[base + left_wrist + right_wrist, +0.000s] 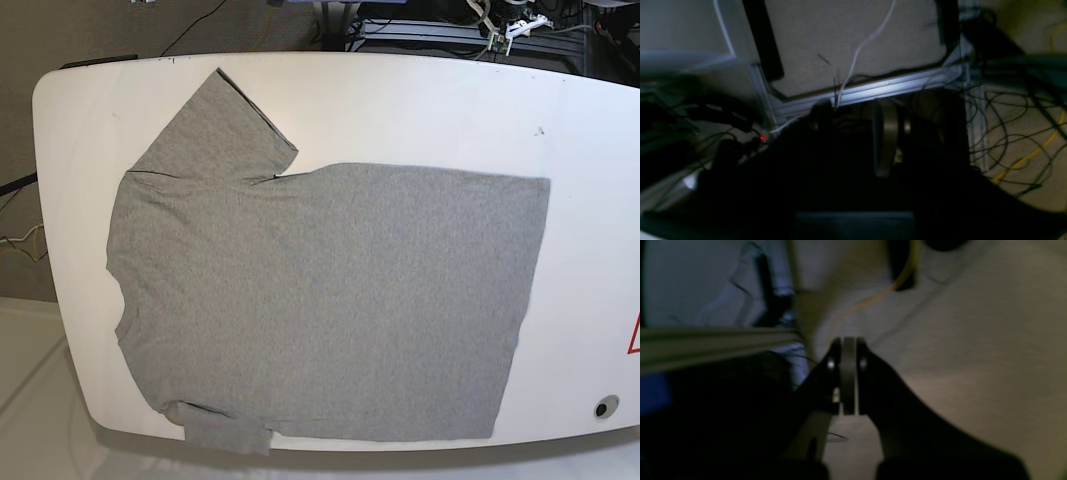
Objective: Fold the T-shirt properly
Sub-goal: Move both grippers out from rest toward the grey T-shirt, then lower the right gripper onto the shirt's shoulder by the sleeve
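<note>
The heather-grey T-shirt (320, 300) lies spread flat on the white table (400, 110), plain side up. Its neck end is at the left and its hem at the right. One sleeve (215, 125) points to the far edge. The other sleeve (225, 430) reaches the near edge. No lettering shows. Only my left arm appears in the base view. My left gripper (886, 133) is dark and partly open, away from the shirt, facing a frame rail and floor. My right gripper (848, 373) is shut on nothing, its pads pressed together over bare floor.
An aluminium frame rail (880, 90) and tangled black cables with a yellow cable (1033, 153) lie below the left gripper. A yellow cable (873, 298) runs across the floor in the right wrist view. A round hole (603, 407) sits near the table's right front corner.
</note>
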You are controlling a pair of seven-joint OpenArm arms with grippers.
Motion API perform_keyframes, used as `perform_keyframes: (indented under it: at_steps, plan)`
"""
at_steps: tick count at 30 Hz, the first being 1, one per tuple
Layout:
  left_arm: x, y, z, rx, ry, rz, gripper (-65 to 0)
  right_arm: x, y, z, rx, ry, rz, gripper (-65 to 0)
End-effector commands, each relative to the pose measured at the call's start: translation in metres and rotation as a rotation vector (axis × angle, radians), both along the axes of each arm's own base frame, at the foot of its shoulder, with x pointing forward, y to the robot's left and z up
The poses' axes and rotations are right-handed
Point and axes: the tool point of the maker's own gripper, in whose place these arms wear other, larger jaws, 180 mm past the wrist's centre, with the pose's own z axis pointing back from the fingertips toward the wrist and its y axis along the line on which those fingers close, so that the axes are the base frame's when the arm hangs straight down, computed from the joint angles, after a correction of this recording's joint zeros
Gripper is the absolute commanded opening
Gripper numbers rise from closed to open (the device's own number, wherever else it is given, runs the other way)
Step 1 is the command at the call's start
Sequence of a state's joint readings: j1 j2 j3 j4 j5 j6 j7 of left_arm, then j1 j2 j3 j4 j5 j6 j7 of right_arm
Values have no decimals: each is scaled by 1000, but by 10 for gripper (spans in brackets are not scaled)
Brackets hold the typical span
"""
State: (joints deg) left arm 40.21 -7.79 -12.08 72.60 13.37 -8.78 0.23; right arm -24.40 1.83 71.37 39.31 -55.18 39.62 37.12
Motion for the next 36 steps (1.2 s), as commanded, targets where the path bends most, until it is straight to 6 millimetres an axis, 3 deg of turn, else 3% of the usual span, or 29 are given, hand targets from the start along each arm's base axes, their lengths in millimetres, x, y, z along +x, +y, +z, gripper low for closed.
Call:
perform_keyframes:
  at_steps: [1, 10, 24, 28, 34, 36]
  plan:
    - [2, 7, 13, 14, -29, 1, -456, -5, -11, 12, -39, -11, 21, -645]
    - [19, 10, 35, -28, -83, 33, -457, 8, -31, 46, -160, -30, 151, -629]
    - [48, 8, 51, -85, -165, 63, -434, 34, -50, 63, -263, 3, 275, -633]
    - [66, 8, 84, -39, -251, -9, -434, 68, -36, 91, -258, -109, 324, -630]
    - [88, 12, 126, 26, -341, -74, -433, 104, -9, 134, -234, -244, 394, -632]
    - [97, 24, 150, 104, -361, -99, -430, 121, 24, 151, -190, -291, 501, -613]
